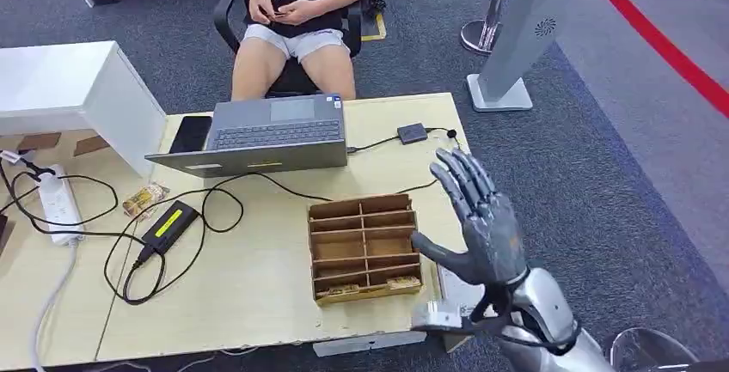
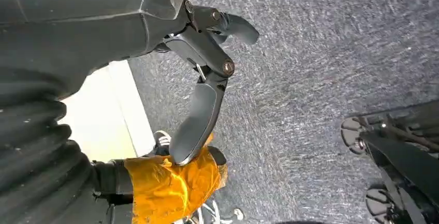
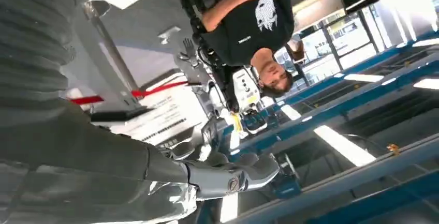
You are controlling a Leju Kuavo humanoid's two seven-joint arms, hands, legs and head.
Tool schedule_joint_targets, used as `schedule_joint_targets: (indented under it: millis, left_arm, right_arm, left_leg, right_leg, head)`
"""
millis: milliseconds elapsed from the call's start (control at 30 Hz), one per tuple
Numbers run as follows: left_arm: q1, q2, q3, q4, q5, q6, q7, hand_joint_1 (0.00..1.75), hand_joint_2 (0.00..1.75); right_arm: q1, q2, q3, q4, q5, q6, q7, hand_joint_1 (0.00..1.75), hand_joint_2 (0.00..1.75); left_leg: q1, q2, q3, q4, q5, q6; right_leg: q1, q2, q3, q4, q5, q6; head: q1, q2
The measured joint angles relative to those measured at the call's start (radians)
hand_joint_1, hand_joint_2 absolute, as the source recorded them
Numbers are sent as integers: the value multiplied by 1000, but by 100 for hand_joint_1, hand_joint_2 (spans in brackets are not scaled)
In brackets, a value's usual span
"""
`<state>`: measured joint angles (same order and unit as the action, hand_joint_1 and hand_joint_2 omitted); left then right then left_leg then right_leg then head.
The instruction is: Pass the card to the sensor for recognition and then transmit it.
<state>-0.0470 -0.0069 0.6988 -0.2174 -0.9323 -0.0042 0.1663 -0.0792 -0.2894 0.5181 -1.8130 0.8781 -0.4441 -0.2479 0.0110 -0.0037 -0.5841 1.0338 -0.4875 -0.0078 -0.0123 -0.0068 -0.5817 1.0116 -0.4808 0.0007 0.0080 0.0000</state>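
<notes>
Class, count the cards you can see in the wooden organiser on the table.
2. Both lie in the organiser's front row nearest the robot: one card on the left, one card on the right. Dividers may hide others.

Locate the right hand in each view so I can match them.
Head view: right hand raised open beside the wooden organizer, lower right.
Left wrist view: not in it.
Right wrist view: right hand along the left and bottom.
Shared landmark: the seated person, also at.
</notes>
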Motion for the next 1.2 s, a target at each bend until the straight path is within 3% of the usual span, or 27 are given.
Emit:
schedule_joint_targets:
  millis: [67,233,300,400,567,733,1200]
  left_arm:
    - [0,1,8,0,-2,6,1,0,175]
    - [-3,4,18,0,-19,11,2,0,175]
    - [-7,4,18,0,-30,7,8,0,175]
    - [-19,4,18,0,-42,-2,18,0,175]
    - [-29,3,18,0,-56,-10,22,0,175]
    - [-30,2,18,0,-64,-13,22,0,175]
    - [-35,-3,18,0,-81,-21,32,0,175]
  right_arm:
    - [50,-31,-11,-50,1,19,-14,0,175]
    - [83,-83,10,-121,-104,170,-109,0,175]
    - [68,-97,44,-124,-101,237,-113,0,175]
    - [25,-114,111,-101,-54,279,-78,0,175]
    - [-45,-121,206,-4,17,280,10,0,175]
    - [-97,-116,269,110,115,218,103,0,175]
    - [-169,-47,350,333,103,232,126,0,175]
  left_leg:
    - [0,0,0,0,0,0]
    - [0,2,1,0,0,0]
    - [0,2,1,0,1,0]
    - [0,2,1,0,2,0]
    - [0,2,2,0,3,-1]
    - [0,2,1,0,3,0]
    - [0,1,1,0,3,0]
  right_leg:
    - [0,0,0,0,0,0]
    - [0,1,1,0,0,0]
    - [0,1,1,0,1,0]
    - [0,1,1,1,2,0]
    - [0,1,2,1,2,0]
    - [0,1,2,1,2,0]
    - [0,1,2,1,2,0]
  head:
    - [0,0]
    - [0,0]
    - [0,0]
    - [0,0]
    - [0,0]
    - [0,0]
    - [0,0]
